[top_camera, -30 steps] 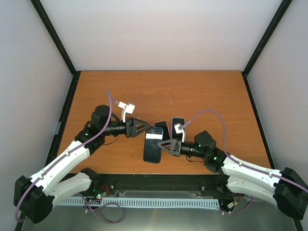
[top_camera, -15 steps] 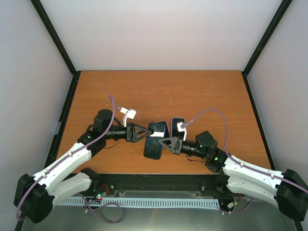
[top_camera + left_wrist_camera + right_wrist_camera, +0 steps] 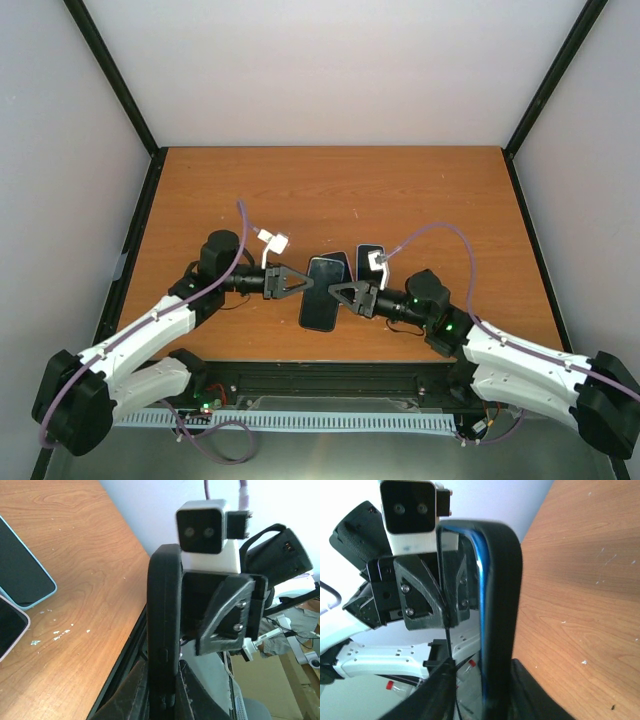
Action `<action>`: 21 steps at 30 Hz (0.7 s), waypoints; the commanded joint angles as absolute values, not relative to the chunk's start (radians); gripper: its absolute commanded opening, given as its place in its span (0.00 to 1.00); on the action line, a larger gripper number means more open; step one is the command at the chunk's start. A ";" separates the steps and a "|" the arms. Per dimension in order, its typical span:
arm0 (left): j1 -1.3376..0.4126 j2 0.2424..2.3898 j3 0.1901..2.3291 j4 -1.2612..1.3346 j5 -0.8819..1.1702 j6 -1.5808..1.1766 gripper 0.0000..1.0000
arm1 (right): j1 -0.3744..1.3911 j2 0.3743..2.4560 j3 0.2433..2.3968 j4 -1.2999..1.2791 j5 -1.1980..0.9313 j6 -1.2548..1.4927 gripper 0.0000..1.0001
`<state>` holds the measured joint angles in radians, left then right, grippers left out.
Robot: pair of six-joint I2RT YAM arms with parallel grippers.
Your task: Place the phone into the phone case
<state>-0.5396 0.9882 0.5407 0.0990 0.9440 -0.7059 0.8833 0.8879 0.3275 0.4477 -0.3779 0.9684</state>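
Two pincers are at one load: the left pincer (image 3: 300,283) is clenched on a long edge of the one black rubbery phone case (image 3: 320,302), and the right pincer is opening at the opposite edge. It is held flat near the front of the orange wooden worktop (image 3: 420,190); whether it touches the wood I cannot tell. One thin blue-edged phone (image 3: 481,580) seems lodged inside it, so seating looks under way. Next, I judge, comes pressing phone and case flush. Two other handsets lie beyond: one pale-blue-cased phone (image 3: 22,572) and one pale-rimmed phone (image 3: 6,625)

Overhead; opposed close-ups of phone case (image 3: 320,310)
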 commanded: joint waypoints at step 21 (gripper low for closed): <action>-0.538 1.027 0.593 -0.035 0.964 -0.629 0.00 | 0.851 0.810 0.543 0.195 -0.191 0.711 0.03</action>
<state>-0.5385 0.9874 0.5404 0.0952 1.0420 -0.6720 0.8597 0.8227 0.5190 0.1825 -0.2562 0.7856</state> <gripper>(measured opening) 0.112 0.087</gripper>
